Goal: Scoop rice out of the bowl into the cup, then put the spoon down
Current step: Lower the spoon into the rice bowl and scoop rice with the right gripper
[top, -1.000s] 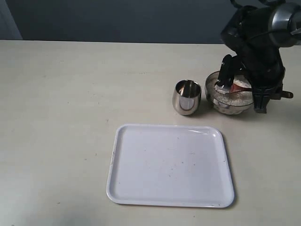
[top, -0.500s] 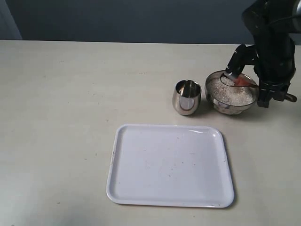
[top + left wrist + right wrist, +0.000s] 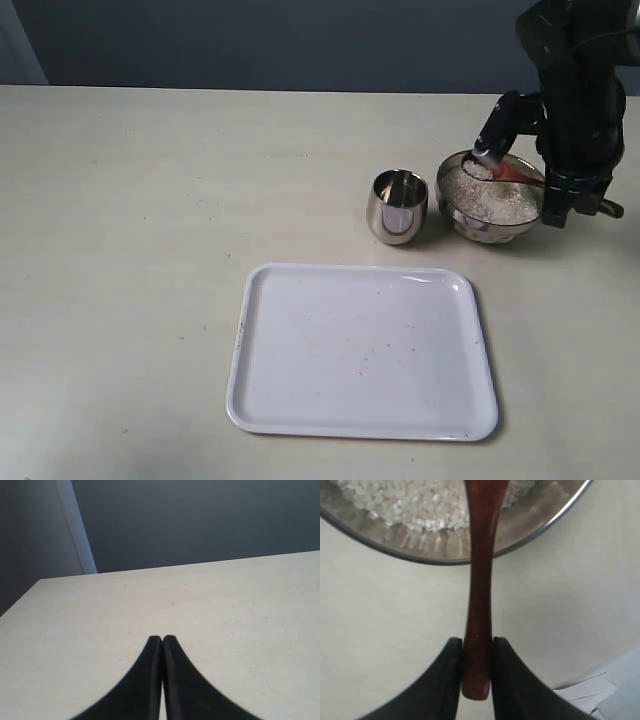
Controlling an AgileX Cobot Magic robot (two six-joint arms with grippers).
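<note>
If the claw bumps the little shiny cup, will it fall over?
Probably, yes. The cup stands upright but has a rounded belly, so it could tip easily. Its smooth steel looks slippery, so it might slide on the table first. Once down, it would likely roll.

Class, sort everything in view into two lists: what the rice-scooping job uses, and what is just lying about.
Job: rice, bowl, cup, spoon, right gripper clamping the spoon.
Lying about: tray; left gripper, shut on nothing.
</note>
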